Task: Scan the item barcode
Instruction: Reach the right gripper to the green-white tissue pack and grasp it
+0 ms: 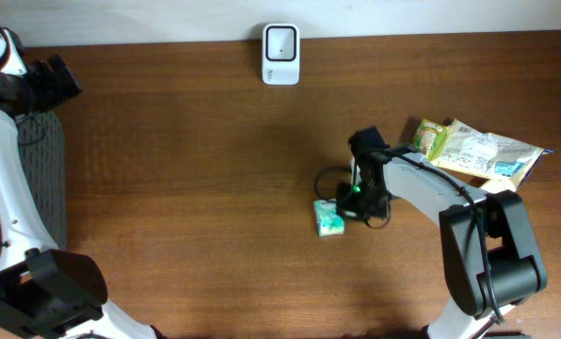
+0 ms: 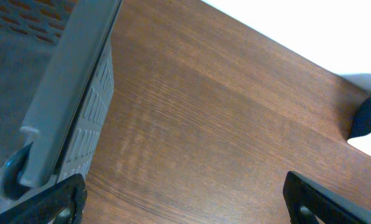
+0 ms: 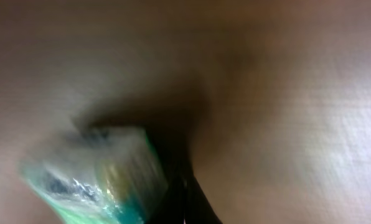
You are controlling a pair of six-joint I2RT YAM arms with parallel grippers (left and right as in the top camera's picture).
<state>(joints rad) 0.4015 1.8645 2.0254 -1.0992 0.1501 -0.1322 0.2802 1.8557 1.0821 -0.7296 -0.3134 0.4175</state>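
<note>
Beside a teal packet (image 1: 328,218), right fingers (image 3: 180,193) sit closed, seemingly touching it

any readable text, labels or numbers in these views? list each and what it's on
None legible in any view.
Print on the small teal-and-white wrapped packet: too small overhead, blurred in the right wrist view.
Print on the pale crinkled snack bag and the green pouch: too small to read.
On the white box-shaped scanner: no marking readable.

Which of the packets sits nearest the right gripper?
The small teal packet, alone mid-table right beside the right gripper. The green pouch and white pouch lie together farther off, toward the right edge.
</note>
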